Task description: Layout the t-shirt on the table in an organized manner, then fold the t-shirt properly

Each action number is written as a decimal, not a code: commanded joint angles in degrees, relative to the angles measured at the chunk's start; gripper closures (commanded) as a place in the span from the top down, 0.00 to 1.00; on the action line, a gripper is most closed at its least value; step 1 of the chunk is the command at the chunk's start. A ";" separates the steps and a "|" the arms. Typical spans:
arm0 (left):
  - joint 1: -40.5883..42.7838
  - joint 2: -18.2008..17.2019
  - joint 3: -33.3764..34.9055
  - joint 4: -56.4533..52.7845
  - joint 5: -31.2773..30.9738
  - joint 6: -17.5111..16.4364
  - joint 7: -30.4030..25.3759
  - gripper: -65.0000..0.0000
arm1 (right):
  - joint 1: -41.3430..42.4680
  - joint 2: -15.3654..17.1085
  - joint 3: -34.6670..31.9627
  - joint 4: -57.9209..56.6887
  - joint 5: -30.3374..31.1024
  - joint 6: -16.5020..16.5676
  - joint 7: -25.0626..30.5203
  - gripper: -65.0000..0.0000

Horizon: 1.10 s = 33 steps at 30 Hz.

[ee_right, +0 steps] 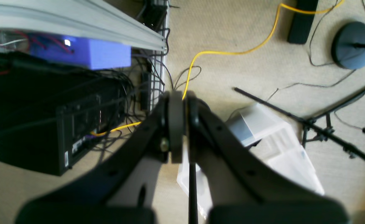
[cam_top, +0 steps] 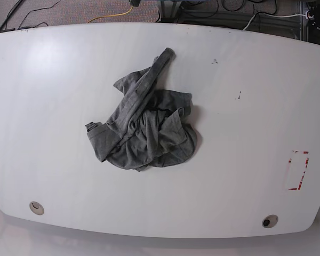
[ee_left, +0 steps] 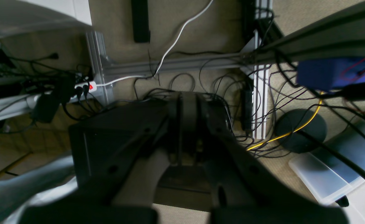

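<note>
The heather-grey t-shirt [cam_top: 144, 125] lies crumpled in a heap near the middle of the white table [cam_top: 53, 96], with one twisted strip reaching toward the far edge. Neither arm shows in the base view. In the left wrist view my left gripper [ee_left: 187, 102] hangs over the floor, jaws pressed together with nothing between them. My right gripper [ee_right: 177, 99] in the right wrist view is likewise shut and empty, above carpet. The t-shirt and table do not appear in either wrist view.
A red tape rectangle [cam_top: 297, 170] marks the table's right side, and two round cable holes [cam_top: 36, 207] [cam_top: 269, 221] sit near its front edge. Below the grippers lie cables, aluminium rails [ee_left: 260, 93], a black case [ee_right: 45, 130], a clear plastic bin [ee_right: 282, 152] and stand bases.
</note>
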 commanded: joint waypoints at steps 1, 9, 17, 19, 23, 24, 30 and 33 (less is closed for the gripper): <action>1.35 0.09 0.02 2.01 -0.01 0.47 -0.73 0.00 | -0.96 0.08 0.11 2.97 0.29 0.20 0.68 0.03; 1.35 0.09 0.11 6.06 -0.01 0.47 -0.73 0.00 | -0.96 -0.27 0.11 6.58 0.29 0.12 0.86 0.03; 1.35 -0.26 0.11 7.11 -0.01 0.47 -0.81 0.00 | -0.96 -0.45 1.17 6.67 0.38 0.38 1.56 0.03; 1.35 -0.26 0.11 7.20 -0.10 0.47 -0.81 0.00 | -0.96 -0.45 1.43 6.67 0.47 0.38 3.32 0.03; 1.35 -0.26 0.11 7.20 -0.10 0.47 -0.81 0.00 | -0.96 -0.45 3.72 6.67 1.00 0.56 7.36 0.03; 1.21 -0.35 0.11 7.11 -0.10 0.38 -0.81 0.00 | -0.96 -0.54 3.98 6.67 1.52 0.56 7.80 0.03; -3.19 -0.79 0.11 7.11 -0.10 0.38 -0.81 0.00 | -0.96 -0.18 6.70 6.67 7.50 0.64 8.16 0.03; -5.65 -1.75 0.11 7.11 -0.10 0.38 -0.81 0.00 | -0.38 0.69 7.32 6.67 9.17 0.73 7.45 0.03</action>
